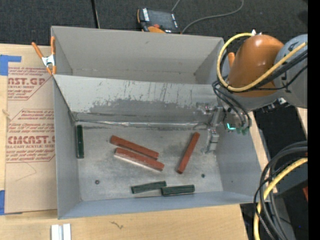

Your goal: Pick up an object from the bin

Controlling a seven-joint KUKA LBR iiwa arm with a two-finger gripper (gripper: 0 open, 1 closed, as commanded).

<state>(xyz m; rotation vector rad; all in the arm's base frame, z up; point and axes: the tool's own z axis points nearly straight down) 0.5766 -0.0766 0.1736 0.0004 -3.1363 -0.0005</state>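
judging the red stick point(187, 153) right of centre light and stiff, we would take it mid-length; whether our gripper point(213, 141) beside it is clenched, we cannot tell.

Behind the grey metal bin point(135, 49) lies dark speckled floor point(50, 4) with a small black-and-orange box point(157, 20) close to the bin; light wooden tabletop point(150, 225) shows in front.
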